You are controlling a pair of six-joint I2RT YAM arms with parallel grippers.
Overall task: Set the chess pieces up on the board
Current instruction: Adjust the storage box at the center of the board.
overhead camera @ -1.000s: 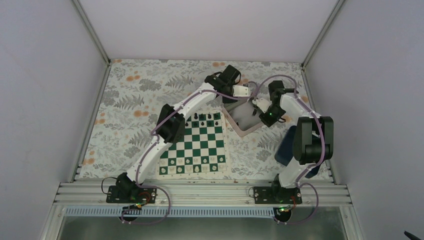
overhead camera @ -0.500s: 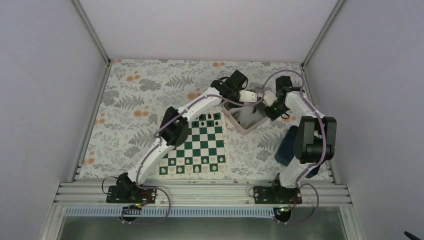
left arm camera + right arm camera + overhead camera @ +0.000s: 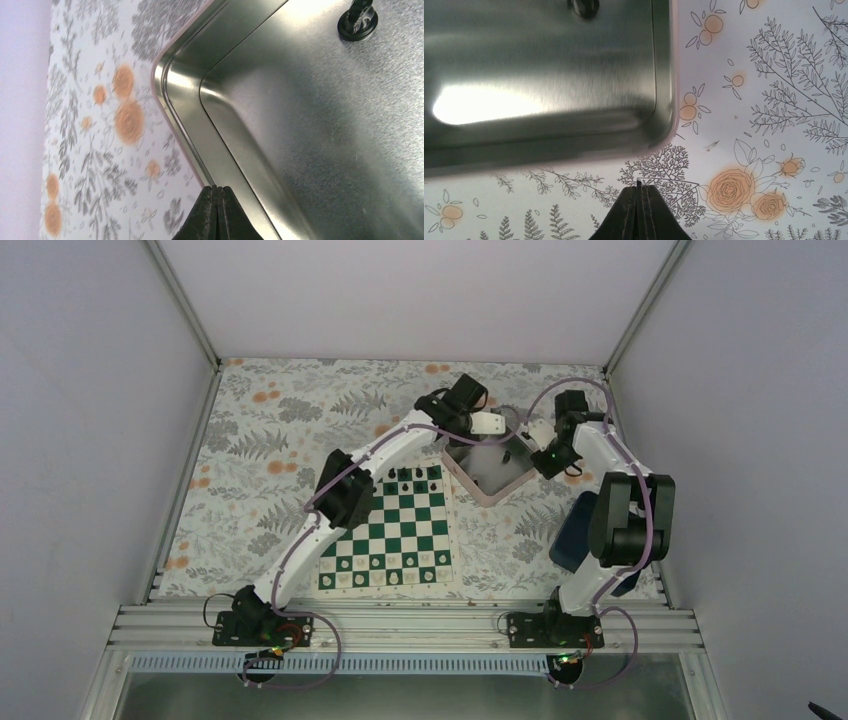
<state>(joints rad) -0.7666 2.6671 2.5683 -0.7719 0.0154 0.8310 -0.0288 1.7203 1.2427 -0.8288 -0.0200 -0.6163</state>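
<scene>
Both claws were pressed together, pinching nothing. The left claw (image 3: 216,188) hung over a rounded corner of the metal tray (image 3: 182,110), its tips above the sloping wall. The right claw (image 3: 639,185) hung over the flowered tablecloth (image 3: 774,100), just outside another corner of that tray. Two black pieces were on the tray floor, well apart from the left claw. The board (image 3: 400,530) lay just beside the tray, with a few black pieces (image 3: 405,475) on its far row and white pieces (image 3: 385,578) along its near rows.
</scene>
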